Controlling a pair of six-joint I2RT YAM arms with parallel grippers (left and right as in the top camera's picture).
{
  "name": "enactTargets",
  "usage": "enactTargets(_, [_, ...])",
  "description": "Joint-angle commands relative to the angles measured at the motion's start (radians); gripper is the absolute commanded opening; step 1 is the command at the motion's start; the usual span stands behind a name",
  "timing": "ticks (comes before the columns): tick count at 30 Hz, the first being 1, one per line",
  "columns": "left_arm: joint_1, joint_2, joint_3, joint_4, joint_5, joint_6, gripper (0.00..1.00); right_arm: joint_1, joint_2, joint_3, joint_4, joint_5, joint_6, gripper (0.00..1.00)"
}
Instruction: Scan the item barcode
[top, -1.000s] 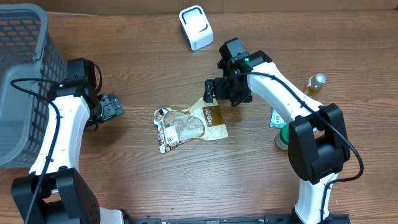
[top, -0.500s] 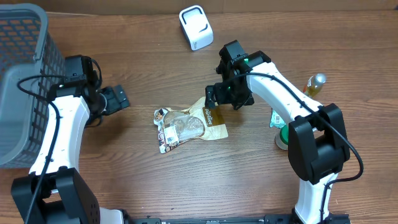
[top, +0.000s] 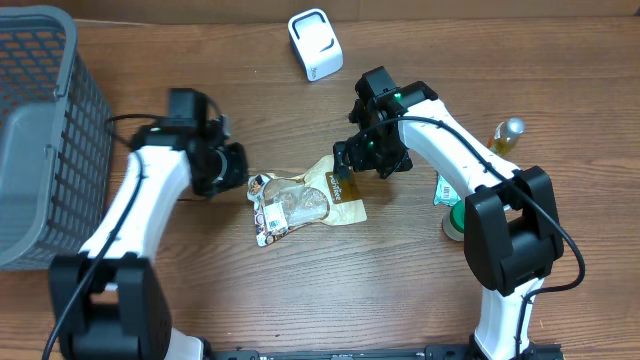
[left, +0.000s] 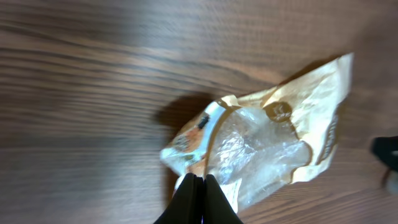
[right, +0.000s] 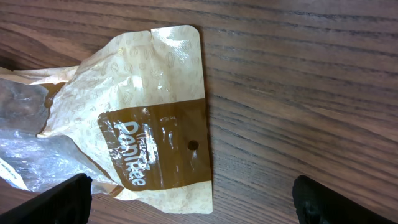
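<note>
Overhead: desk (top: 300, 300) has the snack pouch (top: 300, 205) flat mid-way between arms, light crinkly slippery film, so I'd grab its stiffer brown header band; left pincer (left: 198, 183) closed empty at the window end, right pincer (right: 193, 202) spread over the band.

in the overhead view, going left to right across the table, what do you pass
grey basket → left gripper → snack pouch → green object → bottle with a silver cap; white scanner and right gripper overlap the pouch, so left out

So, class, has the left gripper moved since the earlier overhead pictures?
Yes: the left gripper has swung right, away from the basket, toward the bag.
</note>
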Motion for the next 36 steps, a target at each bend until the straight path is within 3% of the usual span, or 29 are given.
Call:
enactTargets(1, [-0.053,0.081,-0.005,0.013,-0.059,-0.036,0.04,-0.005,-0.032,0.015,0.002,-0.009,-0.01,1.0])
enactTargets(11, [-0.06,0.236,-0.005,0.045,-0.061,-0.051,0.04,-0.004,-0.032,-0.086,0.133,-0.116,-0.009,1.0])
enactTargets(23, [-0.06,0.256,-0.005,0.055,-0.06,-0.051,0.04,-0.004,-0.03,-0.236,0.365,-0.397,-0.006,0.98])
enactTargets(31, [-0.06,0.256,-0.005,0.055,-0.06,-0.05,0.04,-0.001,-0.029,-0.237,0.43,-0.536,-0.006,0.77])
enactTargets(36, [-0.06,0.256,-0.005,0.058,-0.06,-0.051,0.04,0.0,-0.029,-0.238,0.437,-0.549,-0.007,0.75])
